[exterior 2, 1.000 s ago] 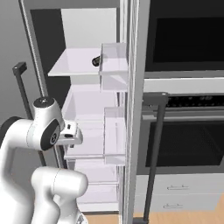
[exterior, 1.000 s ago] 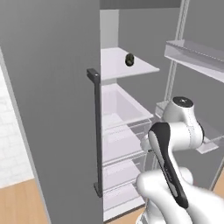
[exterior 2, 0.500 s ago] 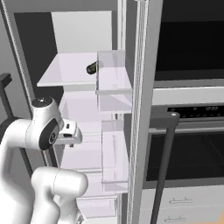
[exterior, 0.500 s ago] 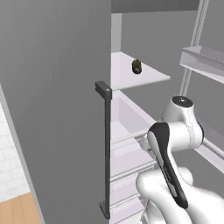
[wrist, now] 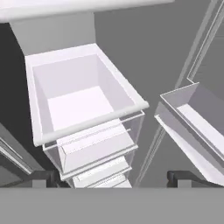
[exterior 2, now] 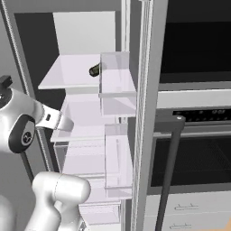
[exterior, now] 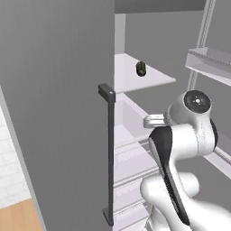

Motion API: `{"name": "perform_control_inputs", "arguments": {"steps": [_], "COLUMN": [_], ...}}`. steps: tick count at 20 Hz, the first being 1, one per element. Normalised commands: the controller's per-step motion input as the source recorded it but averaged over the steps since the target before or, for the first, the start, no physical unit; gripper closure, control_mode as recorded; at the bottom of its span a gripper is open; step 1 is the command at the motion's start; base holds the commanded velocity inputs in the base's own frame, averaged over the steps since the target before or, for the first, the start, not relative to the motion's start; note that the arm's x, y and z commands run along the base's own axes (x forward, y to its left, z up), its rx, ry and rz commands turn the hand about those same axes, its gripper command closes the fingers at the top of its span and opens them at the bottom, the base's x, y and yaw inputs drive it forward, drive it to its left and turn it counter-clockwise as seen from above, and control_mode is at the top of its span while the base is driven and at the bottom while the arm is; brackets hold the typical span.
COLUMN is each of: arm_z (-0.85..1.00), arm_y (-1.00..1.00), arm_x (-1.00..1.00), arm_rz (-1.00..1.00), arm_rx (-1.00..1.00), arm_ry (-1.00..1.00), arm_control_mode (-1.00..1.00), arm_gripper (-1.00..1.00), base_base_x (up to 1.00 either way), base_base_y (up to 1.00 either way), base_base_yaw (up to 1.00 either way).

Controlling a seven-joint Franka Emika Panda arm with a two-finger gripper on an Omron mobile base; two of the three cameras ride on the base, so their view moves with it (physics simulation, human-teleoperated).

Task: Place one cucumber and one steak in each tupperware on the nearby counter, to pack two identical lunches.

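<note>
1. One cucumber (exterior: 141,68) (exterior 2: 95,70) lies on its side on the upper glass shelf (exterior: 149,81) (exterior 2: 67,74) of the open fridge. In the left base view it sits at about 12 o'clock, near the shelf's rear half; in the right base view it sits at about 11 o'clock, at the shelf's right side, just beside the upper door bin (exterior 2: 117,79).
2. Nothing touches the cucumber; it is well apart from the arm.
3. Below the shelf is a clear drawer (wrist: 83,105) (exterior: 131,122), seen from above in the hand view at 11 o'clock. Its interior shows bare walls and floor. Further drawers (wrist: 96,148) stack beneath it.
4. A door bin (wrist: 192,118) stands at 3 o'clock in the hand view, clear of the drawer.
5. The gripper (wrist: 111,178) has its fingertips (wrist: 179,177) set wide apart at 7 and 5 o'clock in the hand view. Nothing is between them.
6. In the left base view, the grey fridge door (exterior: 54,113) with its dark vertical handle (exterior: 109,153) fills 9 o'clock.
7. In the right base view, an oven (exterior 2: 194,135) with a dark bar handle (exterior 2: 169,167) stands at 3 o'clock, beside the fridge.
</note>
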Motion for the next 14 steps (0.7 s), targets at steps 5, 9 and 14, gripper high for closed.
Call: {"name": "perform_control_inputs", "arguments": {"steps": [5,9,14], "arm_z": [1.00,1.00,1.00], "arm_y": [0.00,0.03,0.07], "arm_x": [0.02,0.31,0.51], "arm_rz": [-0.14,-0.02,0.00], "arm_rx": [0.21,0.26,0.07], "arm_ry": [-0.29,-0.10,0.04], "arm_control_mode": [-1.00,-1.00,-1.00], "arm_gripper": [-1.00,-1.00,-1.00], "base_base_x": [0.00,0.00,0.00], "base_base_y": [0.00,0.00,0.00], "base_base_yaw": [0.00,0.00,0.00]}}
